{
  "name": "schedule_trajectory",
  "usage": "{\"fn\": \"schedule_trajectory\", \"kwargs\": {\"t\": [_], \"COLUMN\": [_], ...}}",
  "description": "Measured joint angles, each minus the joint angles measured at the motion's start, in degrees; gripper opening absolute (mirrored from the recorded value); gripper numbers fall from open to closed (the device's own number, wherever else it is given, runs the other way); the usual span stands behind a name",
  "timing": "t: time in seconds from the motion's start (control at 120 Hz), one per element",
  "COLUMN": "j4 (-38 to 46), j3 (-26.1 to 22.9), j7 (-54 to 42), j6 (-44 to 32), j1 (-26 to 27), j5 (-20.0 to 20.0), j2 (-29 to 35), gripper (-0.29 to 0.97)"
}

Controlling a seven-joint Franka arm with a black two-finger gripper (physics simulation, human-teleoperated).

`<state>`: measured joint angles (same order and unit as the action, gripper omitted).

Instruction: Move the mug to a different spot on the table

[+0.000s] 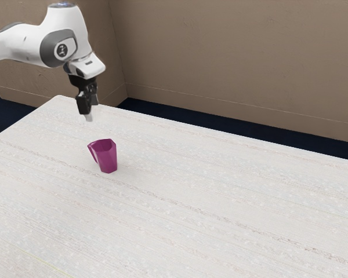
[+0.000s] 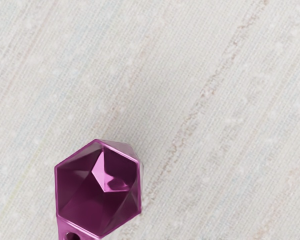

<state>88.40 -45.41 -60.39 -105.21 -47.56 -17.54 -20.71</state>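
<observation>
**A:** Where is the mug [image 1: 103, 155]?

**B:** It stands upright on the tabletop [image 1: 220, 202], mouth up. In the exterior view it is at about 9 o'clock from the tabletop's middle. It is magenta and glossy, with flat facets instead of a round wall.

**A:** And the end effector [image 1: 87, 114]?

**B:** It hangs from the white arm [image 1: 40, 40] and points straight down. It is in the air above the tabletop's far edge, near the corner. In the exterior view the mug lies at about 5 o'clock from it. The two are apart, with bare tabletop between them.

**A:** Is it apart or together?

**B:** I cannot tell. From the side it is one narrow dark shape. Nothing is held in it.

**A:** What does the wrist view show?

**B:** It looks down into the mug [image 2: 99, 187]. The rim is a six-sided outline and the facets slope inward to a small flat bottom. The inside holds nothing. A bit of the handle [image 2: 70, 235] with a round hole juts out at the rim. Around the mug is pale tabletop [image 2: 215, 75] with a streaked grain.

**A:** Anything else around?

**B:** A tan wall [image 1: 232, 52] stands behind the tabletop, at 12 o'clock in the exterior view. A strip of dark blue floor [image 1: 249, 130] runs between the wall and the tabletop.
</observation>
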Motion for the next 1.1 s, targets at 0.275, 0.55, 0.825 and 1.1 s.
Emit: {"fn": "schedule_trajectory", "kwargs": {"t": [0.275, 0.55, 0.825, 1.1], "j4": [-1.75, -2.24, -3.24, -3.53], "j3": [2.94, 5.46, 8.84, 9.96], "j7": [-15.25, -25.43, -31.86, -35.71], "j6": [-1.24, -5.67, -9.23, -12.61], "j1": [-1.01, -0.42, 2.22, 2.38], "j5": [0.05, -0.29, -0.27, 0.34], "j2": [-7.99, -13.56, -17.68, -18.76], "gripper": [0.68, 0.68, 0.68, 0.54]}}
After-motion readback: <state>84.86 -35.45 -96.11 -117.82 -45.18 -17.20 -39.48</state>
